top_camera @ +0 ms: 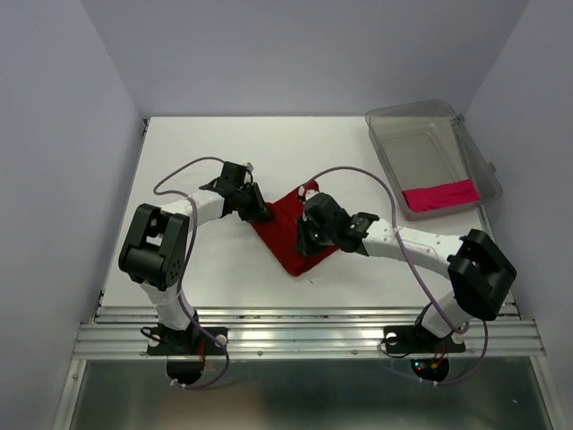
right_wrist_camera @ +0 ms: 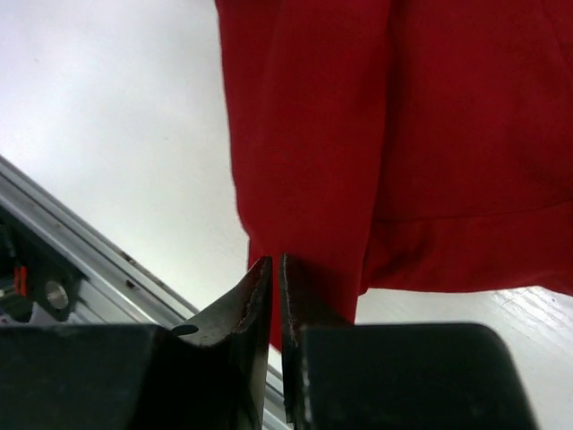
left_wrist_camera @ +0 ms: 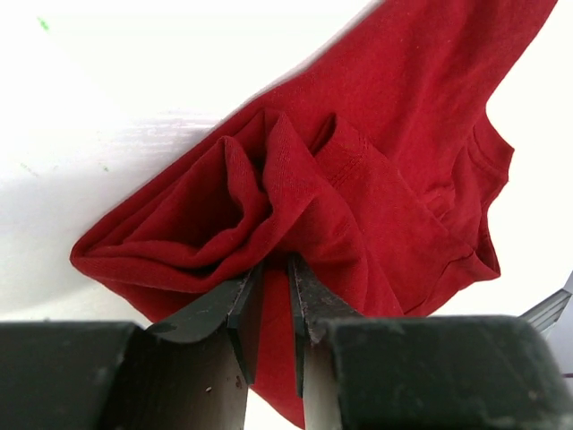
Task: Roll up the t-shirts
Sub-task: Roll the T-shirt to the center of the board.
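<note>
Lying on the table (top_camera: 206,152) between both claws, the red shirt (top_camera: 283,237) ran diagonally. The left claw (left_wrist_camera: 275,278) pinched its bunched far-left corner, and the right claw (right_wrist_camera: 276,269) stood all but closed at the near hem — grip unclear.

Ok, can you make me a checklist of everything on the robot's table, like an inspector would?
Surface: white table, no spills seen.
Job's things: red t-shirt bunched mid-table, not rolled yet; pink t-shirt rolled, lying in the bin.
Clutter: clear bin at the far right; nothing else seen.
Grippers: left gripper shut on a bunched fold of the red t-shirt; right gripper shut on its hem.
Cables: cables loop off each arm; the right one arcs above the shirt.
Surroundings: plain pale walls; metal rail at the near edge.
</note>
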`<state>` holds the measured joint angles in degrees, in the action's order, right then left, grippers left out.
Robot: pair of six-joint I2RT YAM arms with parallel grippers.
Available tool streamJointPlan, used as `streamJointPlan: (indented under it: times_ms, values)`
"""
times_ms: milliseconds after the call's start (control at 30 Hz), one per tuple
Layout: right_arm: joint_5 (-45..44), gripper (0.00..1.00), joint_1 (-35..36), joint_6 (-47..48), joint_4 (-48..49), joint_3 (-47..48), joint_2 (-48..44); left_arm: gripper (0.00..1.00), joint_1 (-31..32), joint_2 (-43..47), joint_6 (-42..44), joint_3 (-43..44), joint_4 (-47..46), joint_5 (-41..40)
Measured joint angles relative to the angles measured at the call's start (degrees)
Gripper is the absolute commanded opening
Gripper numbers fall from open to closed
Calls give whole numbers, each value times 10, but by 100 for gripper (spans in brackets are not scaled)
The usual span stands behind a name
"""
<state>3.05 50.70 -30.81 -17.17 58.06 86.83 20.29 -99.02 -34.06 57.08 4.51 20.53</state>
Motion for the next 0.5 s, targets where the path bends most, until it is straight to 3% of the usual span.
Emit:
streamJointPlan:
  times_ms: [500]
  values:
    - [-17,4,0,-41,93,-110,25,28,2,-23,13,43,15,1]
